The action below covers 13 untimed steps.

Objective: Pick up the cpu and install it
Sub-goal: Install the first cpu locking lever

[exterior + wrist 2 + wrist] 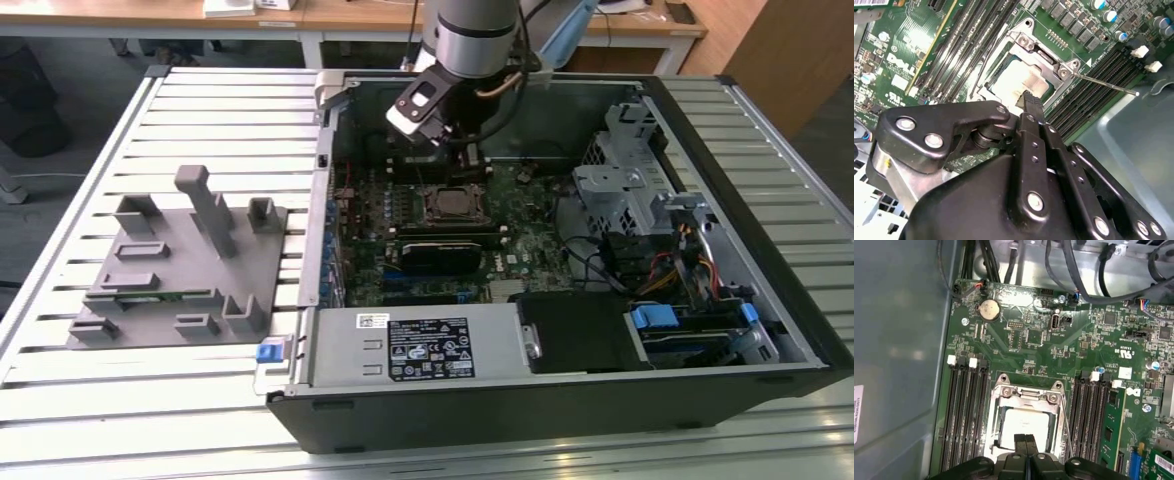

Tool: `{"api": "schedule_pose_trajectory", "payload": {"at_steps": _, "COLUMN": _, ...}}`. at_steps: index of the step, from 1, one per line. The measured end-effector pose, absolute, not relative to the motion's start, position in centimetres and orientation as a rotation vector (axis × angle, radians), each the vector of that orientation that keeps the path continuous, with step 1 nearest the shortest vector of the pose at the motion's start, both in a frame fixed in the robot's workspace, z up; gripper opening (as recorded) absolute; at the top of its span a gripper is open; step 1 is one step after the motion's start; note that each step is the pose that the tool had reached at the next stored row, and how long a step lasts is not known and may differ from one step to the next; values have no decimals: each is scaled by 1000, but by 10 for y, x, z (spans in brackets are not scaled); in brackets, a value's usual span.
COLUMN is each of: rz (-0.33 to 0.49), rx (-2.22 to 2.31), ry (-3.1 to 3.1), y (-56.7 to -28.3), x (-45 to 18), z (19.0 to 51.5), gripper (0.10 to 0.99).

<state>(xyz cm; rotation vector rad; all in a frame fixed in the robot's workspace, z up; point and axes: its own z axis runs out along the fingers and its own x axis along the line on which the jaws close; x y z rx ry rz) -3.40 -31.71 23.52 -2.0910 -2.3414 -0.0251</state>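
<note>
cpu (1024, 422), a flat silvery-white square chip, lies in the steel-framed socket (1026, 392), far side of the open black case (534, 405). black gripper (1025, 438) closed, empty, just above it. best kept level, no sideways push.

light: soft, even | glare: cpu (1018, 83) top — washed white | shadow: case (534, 415) interior dim

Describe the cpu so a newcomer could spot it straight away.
Start at the open computer case, then the green motherboard inside it. The cpu is the pale silvery square in the metal frame between two banks of black slots, the only flat shiny plate there.
</note>
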Motion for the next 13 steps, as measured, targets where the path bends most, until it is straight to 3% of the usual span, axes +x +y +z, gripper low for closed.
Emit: {"api": "schedule_pose_trajectory", "payload": {"at_steps": 13, "rz": -24, "rx": -1903, "ry": -2495, "y": -317, "x": -34, "z": 235, "gripper": 106}}
